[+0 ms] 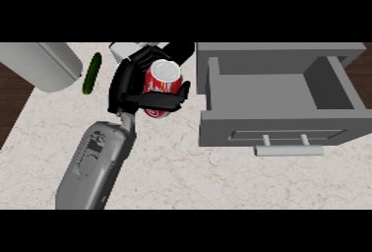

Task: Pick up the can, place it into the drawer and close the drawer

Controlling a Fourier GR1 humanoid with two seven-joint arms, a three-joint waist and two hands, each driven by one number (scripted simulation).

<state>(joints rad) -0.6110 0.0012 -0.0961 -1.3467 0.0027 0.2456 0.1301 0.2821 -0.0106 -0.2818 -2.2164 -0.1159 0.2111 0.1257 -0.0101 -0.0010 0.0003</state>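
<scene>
The can [161, 88], likely light, rigid and slippery, is grasped round its side by the left hand [138, 91] just left of the open drawer.

Single head view looks steeply down on the surface [218, 182], set close, forearm entering from the lower edge.

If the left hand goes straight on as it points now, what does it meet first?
Probably the white object just beyond the left hand, though depth is unclear. The open drawer lies right of that line.
</scene>
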